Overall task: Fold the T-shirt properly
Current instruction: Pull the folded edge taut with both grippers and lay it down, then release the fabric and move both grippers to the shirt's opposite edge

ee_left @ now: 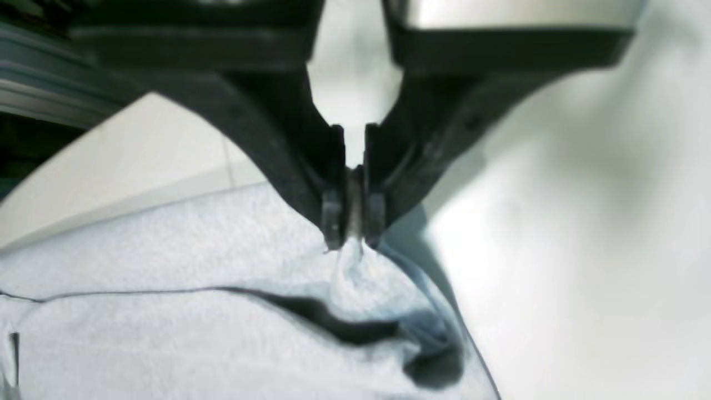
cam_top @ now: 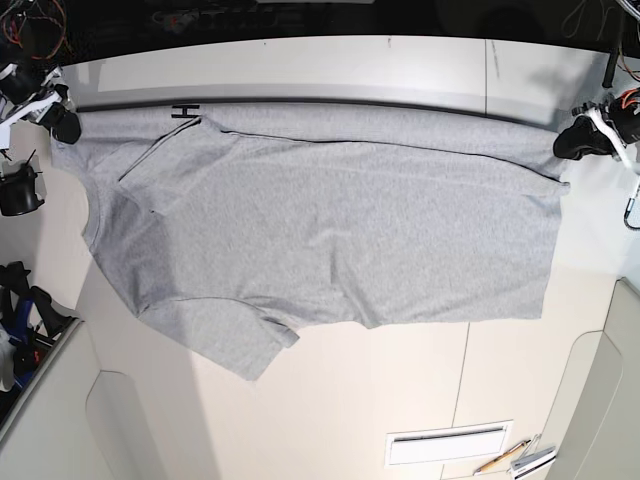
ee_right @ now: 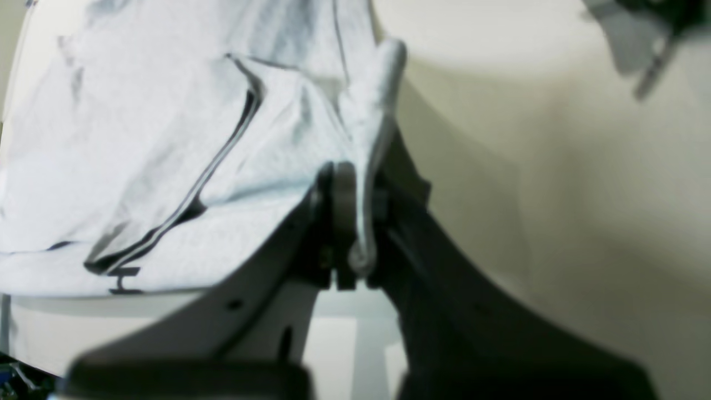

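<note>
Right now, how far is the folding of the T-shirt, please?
Early stage. Done: the T-shirt lies spread across the table, and its far long edge is turned over in a narrow band. In hand: the left end effector and right end effector each pinch a far corner, cloth stretched between them. Left: the near sleeve sticks out unfolded; the body is not yet folded smaller.

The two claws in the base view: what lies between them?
In the base view, only the T-shirt lies between the right claw and the left claw, its folded far edge stretched across.
</note>
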Controlling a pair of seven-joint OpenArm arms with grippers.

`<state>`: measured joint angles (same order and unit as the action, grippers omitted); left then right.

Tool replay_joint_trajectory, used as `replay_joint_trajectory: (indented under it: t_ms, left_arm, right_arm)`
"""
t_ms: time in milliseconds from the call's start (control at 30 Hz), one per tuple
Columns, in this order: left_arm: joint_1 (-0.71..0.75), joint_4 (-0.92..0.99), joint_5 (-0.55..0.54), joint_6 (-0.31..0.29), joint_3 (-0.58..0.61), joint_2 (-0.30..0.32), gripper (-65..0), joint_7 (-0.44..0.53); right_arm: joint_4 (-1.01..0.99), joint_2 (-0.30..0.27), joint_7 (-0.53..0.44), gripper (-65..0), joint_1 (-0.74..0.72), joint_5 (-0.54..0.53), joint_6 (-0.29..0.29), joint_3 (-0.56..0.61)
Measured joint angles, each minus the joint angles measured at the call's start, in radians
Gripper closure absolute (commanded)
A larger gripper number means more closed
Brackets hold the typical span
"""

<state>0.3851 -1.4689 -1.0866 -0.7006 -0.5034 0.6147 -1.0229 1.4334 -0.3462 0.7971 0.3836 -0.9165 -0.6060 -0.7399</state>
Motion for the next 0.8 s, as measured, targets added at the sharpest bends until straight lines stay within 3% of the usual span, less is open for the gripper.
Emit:
replay_joint_trajectory:
  t_ms: [367, 800]
  left_arm:
    - [0.105, -0.003, -0.003, 0.000, 0.000, -0.027, 0.0, -0.002]
    - [0.116, -0.003, 0.005, 0.000, 0.000, -0.027, 0.0, -0.009]
  right_arm:
    - [0.002, 0.000, 0.004, 0.0, 0.083, -0.037, 0.000, -0.032]
    - [0.002, 0.000, 0.016, 0.0, 0.105, -0.037, 0.000, -0.035]
